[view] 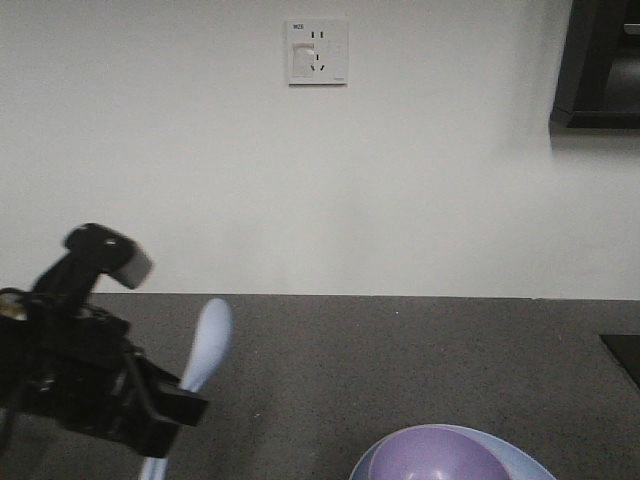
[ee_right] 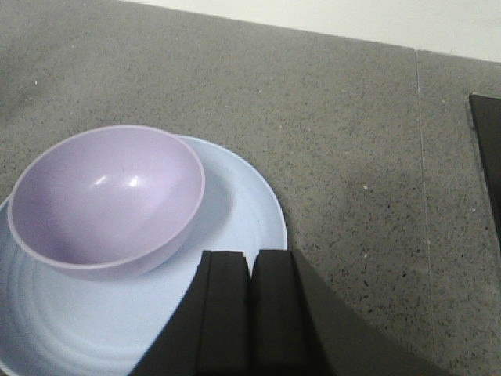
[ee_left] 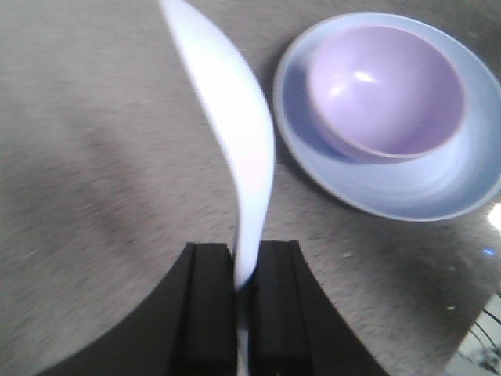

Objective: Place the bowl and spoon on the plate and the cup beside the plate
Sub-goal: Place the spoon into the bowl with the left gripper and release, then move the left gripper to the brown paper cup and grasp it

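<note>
The left pincer [ee_left: 243, 270] is clamped on the spoon [ee_left: 235, 133], its two dark fingers [ee_left: 207, 305] pressed against the narrow end so that the pale blue-white scoop sticks out past the fingertips. Seen from the front, the spoon stands nearly upright in that grip, with its rounded end highest and a short bit of it showing below the fingers. It is held to the left of the plate [ee_left: 407, 196], outside the plate's rim and touching neither the plate nor what sits on it. How high it is above the table [ee_left: 94, 157] cannot be told.

The right pincer [ee_right: 250, 266] has its fingers closed flat against each other with nothing between them. It hangs over the near rim of the plate.

The bowl [ee_right: 106, 196] rests upright on the plate, off-centre toward the plate's left side in the right wrist view, so a wide crescent of bare pale blue plate shows on the other side. The lavender bowl holds nothing.

The plate lies flat on the speckled grey table. Beyond the plate, past the table's far edge, is a white wall with a socket [view: 318, 51], and a dark fixture [view: 600, 65] fills the upper right corner of the front view.
</note>
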